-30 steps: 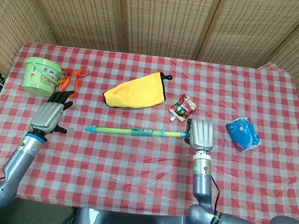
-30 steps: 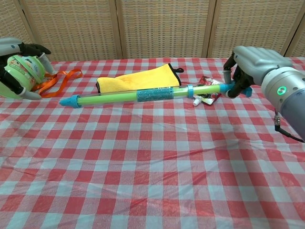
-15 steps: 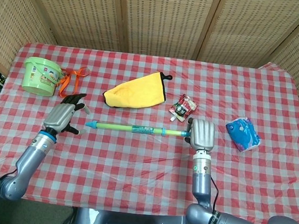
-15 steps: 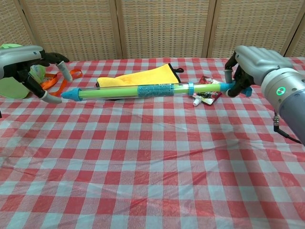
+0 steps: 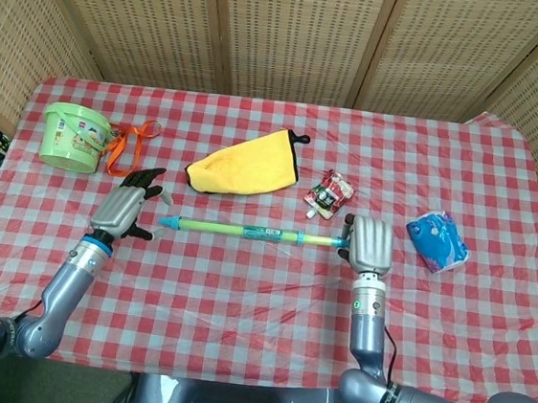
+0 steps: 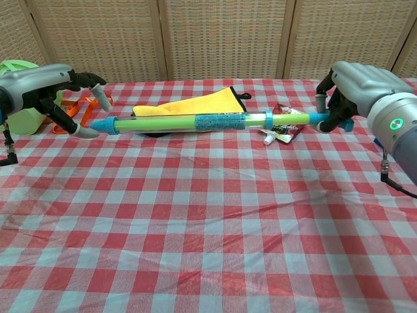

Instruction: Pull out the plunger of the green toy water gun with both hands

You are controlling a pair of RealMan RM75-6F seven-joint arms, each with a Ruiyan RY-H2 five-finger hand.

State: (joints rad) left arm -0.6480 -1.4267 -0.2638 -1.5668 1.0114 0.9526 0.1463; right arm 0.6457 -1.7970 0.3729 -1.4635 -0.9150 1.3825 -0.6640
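Note:
The green toy water gun (image 5: 247,231) (image 6: 195,122) is a long green tube with blue ends, held level above the checked table. My right hand (image 5: 368,244) (image 6: 352,85) grips its blue plunger handle (image 6: 320,120) at the right end. My left hand (image 5: 126,211) (image 6: 49,85) is at the gun's blue nozzle tip (image 5: 166,221) (image 6: 101,124), fingers spread around it, not closed on it.
A yellow cloth (image 5: 246,166) lies behind the gun. Far left stands a green bucket (image 5: 72,137) with an orange strap (image 5: 130,136). A red snack packet (image 5: 327,194) and a blue pouch (image 5: 438,240) lie on the right of the red checked table (image 5: 259,297).
My left hand moved right from the bucket to the gun's nozzle tip. My right hand shifted slightly right, carrying the gun with it.

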